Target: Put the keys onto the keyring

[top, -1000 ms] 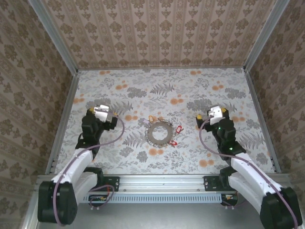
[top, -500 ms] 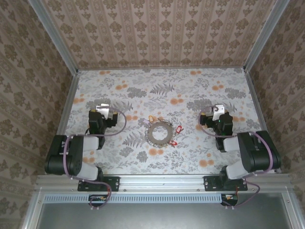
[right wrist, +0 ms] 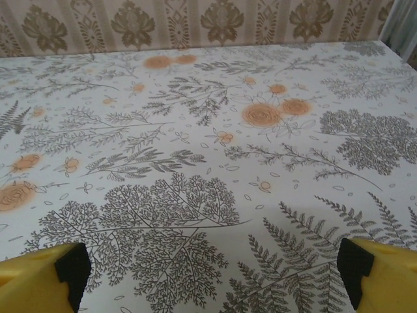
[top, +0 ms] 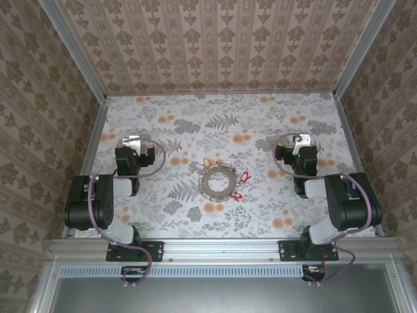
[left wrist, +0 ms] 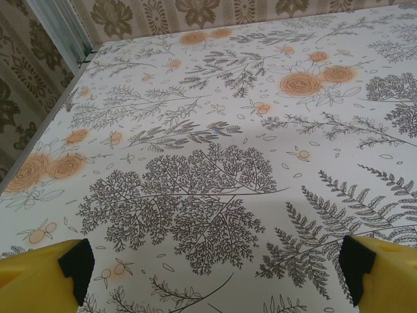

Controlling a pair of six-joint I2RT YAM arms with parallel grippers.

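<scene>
From above, the keyring (top: 217,181) lies mid-table with the keys (top: 245,176) scattered close around its rim, well apart from my arms, while my wrist cameras add that my left pincer (left wrist: 215,261) and right pincer (right wrist: 212,264) both gape wide over the floral table (left wrist: 195,130).

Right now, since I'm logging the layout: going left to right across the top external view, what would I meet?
Left gripper, open → keyring → red-tagged key just right of the ring → right gripper, open.
</scene>
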